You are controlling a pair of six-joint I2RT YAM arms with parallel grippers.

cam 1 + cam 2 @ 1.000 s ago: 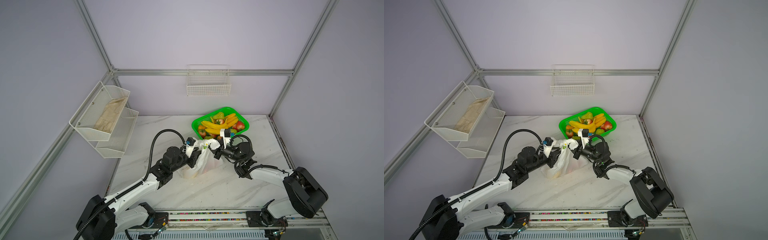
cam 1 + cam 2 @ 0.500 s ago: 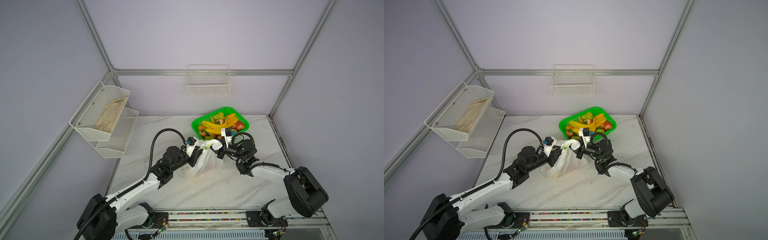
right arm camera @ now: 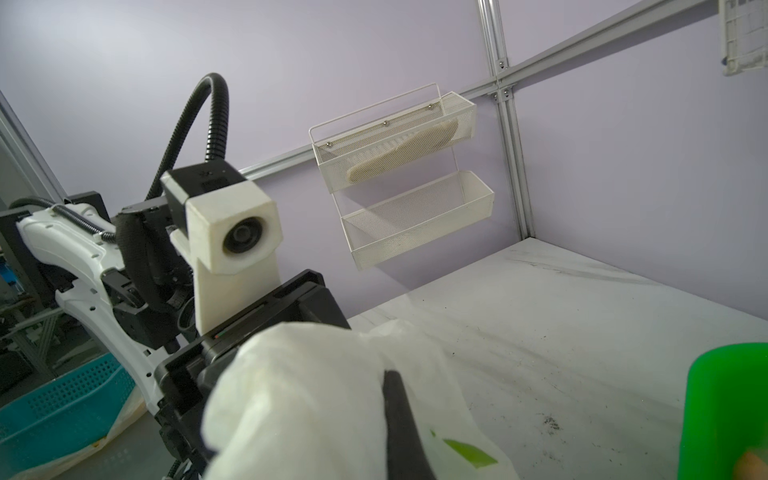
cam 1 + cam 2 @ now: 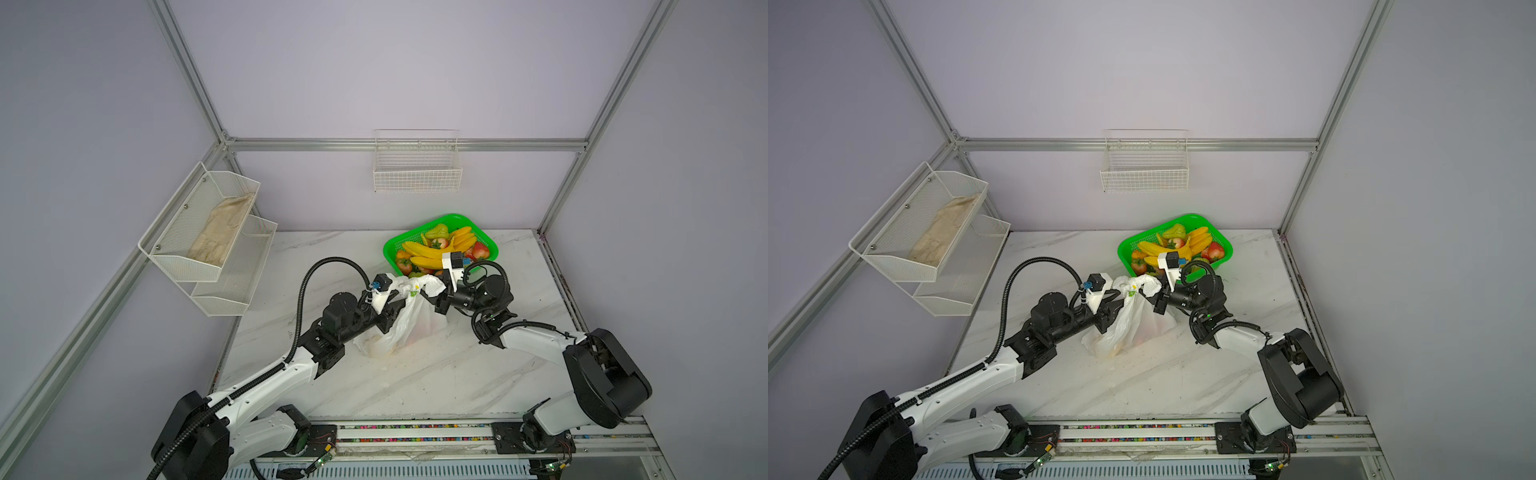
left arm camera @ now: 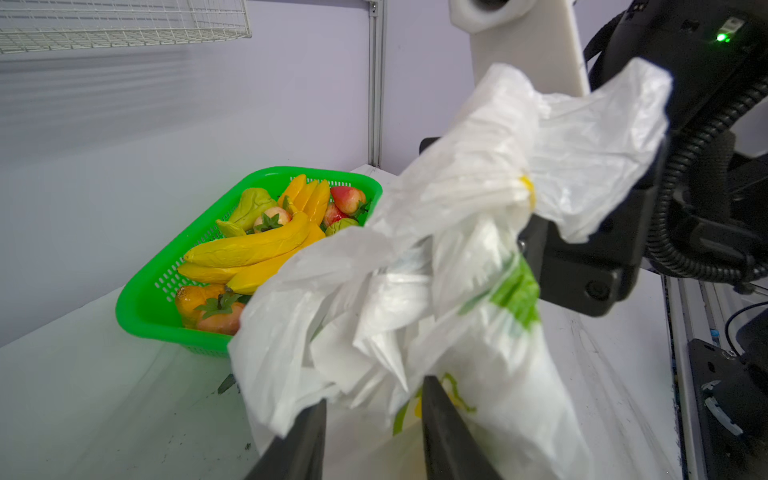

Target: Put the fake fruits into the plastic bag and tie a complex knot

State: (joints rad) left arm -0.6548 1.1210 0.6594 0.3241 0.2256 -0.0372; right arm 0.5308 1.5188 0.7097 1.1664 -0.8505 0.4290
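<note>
Two grippers at the bag's top | bag (image 4: 409, 324) stands at 7 o'clock of basket (image 4: 390, 254), most fruit (image 4: 428, 251) lying in the basket | right gripper (image 4: 439, 298) clamps the twisted top | left gripper (image 5: 372, 401) parted, film seemingly loose between | I'd pinch left firmly, then pull toward 9 and 3 o'clock evenly.

Thin white printed plastic bag (image 5: 478, 199): crinkled, semi-translucent film. Yellow, red and green toy fruits (image 5: 249, 249): glossy moulded plastic. Bright green perforated basket (image 5: 137, 309): smooth plastic. White veined tabletop (image 5: 104, 395): smooth, marble-look.
</note>
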